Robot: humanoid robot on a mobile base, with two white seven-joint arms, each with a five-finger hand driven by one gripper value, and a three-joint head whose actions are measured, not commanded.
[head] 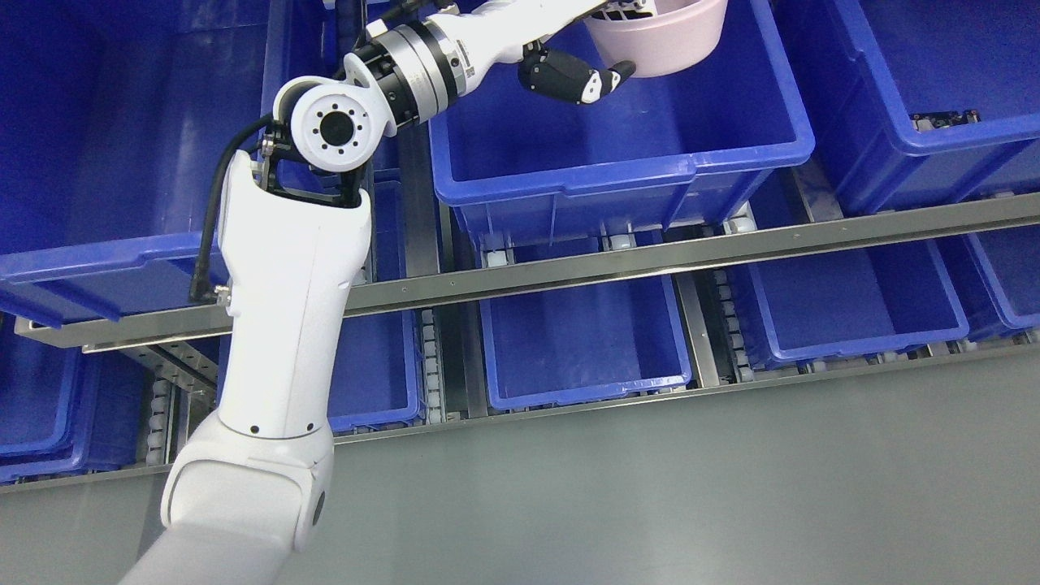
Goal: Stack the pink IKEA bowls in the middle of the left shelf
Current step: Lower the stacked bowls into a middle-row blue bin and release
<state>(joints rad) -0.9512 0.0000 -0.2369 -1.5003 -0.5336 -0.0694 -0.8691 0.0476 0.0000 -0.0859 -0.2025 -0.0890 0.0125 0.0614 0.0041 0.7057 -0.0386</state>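
Head view, looking down at a shelf point(617, 264) of blue bins.

Count:
- Pink bowl point(662, 41): one visible, cut off by the top edge of the picture. Whether it is a single bowl or several nested cannot be told.
- Robot arms: one, the left arm point(280, 325), rising from the lower left and bending at the wrist joint toward the bowl. No other arm shows.
- Blue bins on the upper level: three visible in part. A large one at far left point(97, 162), a middle one point(617, 154), and a right one point(918, 81).
- Blue bins on the lower level: about five visible in part, including one under the middle point(581, 349) and one to its right point(853, 309).
- Small dark object point(946, 119) in the upper right bin: one, too small to identify.

Bowl position: over the far part of the upper middle bin, above its floor; whether it rests on anything cannot be told.

Left hand point(597, 49): holding the bowl at its left side. The black thumb point(577, 80) lies against the outer wall near the base. The other fingers go over the rim into the bowl and are mostly cut off by the picture edge. Grip reads as a pinch on the bowl wall.

Grey floor point(691, 487) fills the near part of the view.
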